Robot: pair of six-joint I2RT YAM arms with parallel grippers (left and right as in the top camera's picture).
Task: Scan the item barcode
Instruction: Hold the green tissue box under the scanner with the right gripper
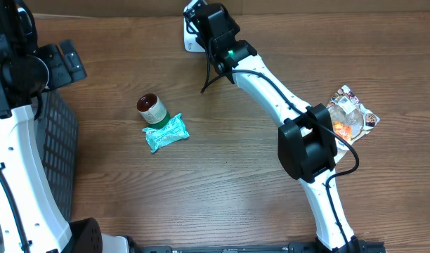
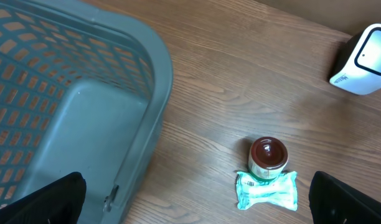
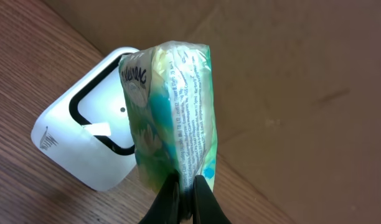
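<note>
Right gripper (image 3: 185, 190) pinching tissue pack (image 3: 172, 106) at its lower edge, jaws nearly meeting; pack likely handling light, soft, slippery-filmed; scanner (image 3: 78, 152) sitting just beyond fingertips.

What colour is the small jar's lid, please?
The lid is dark reddish-brown; the left wrist view shows it best.

The tissue pack (image 3: 172, 106) hides part of the scanner (image 3: 72, 155); the pack's small print is unreadable. The basket (image 2: 154, 81) runs off the left and bottom edges
</note>
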